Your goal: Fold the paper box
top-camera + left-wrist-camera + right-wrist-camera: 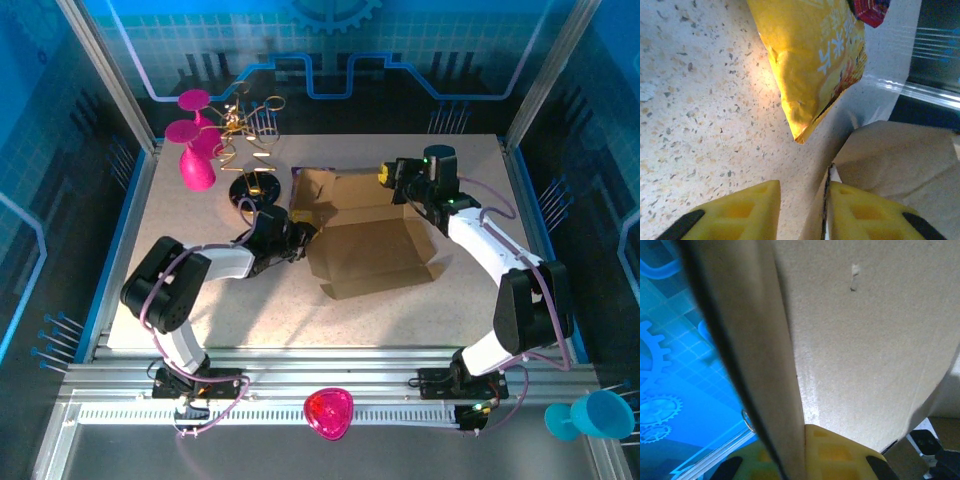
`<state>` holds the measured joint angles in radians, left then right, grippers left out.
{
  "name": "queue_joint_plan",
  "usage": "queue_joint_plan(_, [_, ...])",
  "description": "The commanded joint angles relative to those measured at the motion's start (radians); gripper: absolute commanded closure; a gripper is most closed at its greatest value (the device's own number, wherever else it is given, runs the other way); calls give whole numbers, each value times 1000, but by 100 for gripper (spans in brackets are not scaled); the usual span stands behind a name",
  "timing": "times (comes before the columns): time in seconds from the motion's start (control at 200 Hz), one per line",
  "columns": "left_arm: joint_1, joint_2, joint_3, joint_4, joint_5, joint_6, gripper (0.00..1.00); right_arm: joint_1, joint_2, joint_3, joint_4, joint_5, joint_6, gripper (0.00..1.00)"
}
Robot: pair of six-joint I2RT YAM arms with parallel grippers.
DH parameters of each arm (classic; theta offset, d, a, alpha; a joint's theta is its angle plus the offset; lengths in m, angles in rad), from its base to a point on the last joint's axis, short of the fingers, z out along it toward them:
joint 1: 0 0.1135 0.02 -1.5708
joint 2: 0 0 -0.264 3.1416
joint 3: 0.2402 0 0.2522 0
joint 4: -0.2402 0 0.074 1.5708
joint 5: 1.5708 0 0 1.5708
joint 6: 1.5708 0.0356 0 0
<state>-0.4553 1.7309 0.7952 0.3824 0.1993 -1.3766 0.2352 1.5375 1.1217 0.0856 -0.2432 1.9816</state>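
Two claws are being worked at opposite sides of the paper box point(372, 245). The left claw point(802, 200) is being held released, its jaws partly parted. A cardboard edge is lying against one of its fingers point(865, 215), with a gap showing on the other side. A pinch on the box's left wall is probably being prepared, though the wrist view is too close to be sure. The right claw point(389, 176) is being clenched on the far-right flap, apparently so that this panel is being stood upright for folding. The box is lying open-topped near the middle of the table point(400, 320), and a yellow snack packet point(810, 55) is lying just beside its left corner.
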Motion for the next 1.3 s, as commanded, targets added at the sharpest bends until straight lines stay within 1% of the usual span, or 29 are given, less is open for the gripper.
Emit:
queue_joint_plan(0.0, [-18,-48,47,-188,-24,126,74,15,-31,-20,-27,15,-3,100])
queue_joint_plan(0.04, [-24,-65,55,-217,-30,148,73,14,-35,-20,-30,24,-11,100])
queue_joint_plan(0.08, [-32,-87,59,-249,-37,171,69,9,-36,-19,-33,27,-19,100])
queue_joint_plan(0.16, [-45,-148,64,-326,-54,214,57,-3,-30,-13,-33,27,-44,100])
queue_joint_plan(0.22, [-53,-203,59,-382,-62,240,50,-15,-29,-7,-49,23,-69,100])
queue_joint_plan(0.35, [-64,-320,32,-492,-40,259,42,-30,-28,-3,-76,24,-130,100])
queue_joint_plan(0.53, [-99,-533,8,-665,-35,275,37,-33,-55,-13,-156,38,-206,100])
queue_joint_plan(0.615, [-96,-648,18,-758,-74,279,37,-28,-87,-26,-193,63,-235,100])
queue_joint_plan(0.705, [-71,-719,47,-837,-94,293,37,-24,-100,-50,-183,75,-251,100])
queue_joint_plan(0.836, [-11,-726,95,-891,-65,319,39,-18,-114,-107,-162,74,-247,100])
queue_joint_plan(0.936, [6,-702,138,-923,-65,358,40,-3,-147,-155,-168,87,-234,100])
queue_joint_plan(1.041, [7,-675,158,-920,-61,376,42,5,-176,-200,-145,111,-234,100])
queue_joint_plan(1.171, [7,-622,174,-895,-53,405,44,-2,-144,-249,-69,94,-218,100])
queue_joint_plan(1.236, [7,-581,203,-910,-58,448,44,-4,-130,-276,-36,77,-198,100])
queue_joint_plan(1.296, [7,-542,248,-936,-68,502,45,-2,-142,-263,-63,89,-205,100])
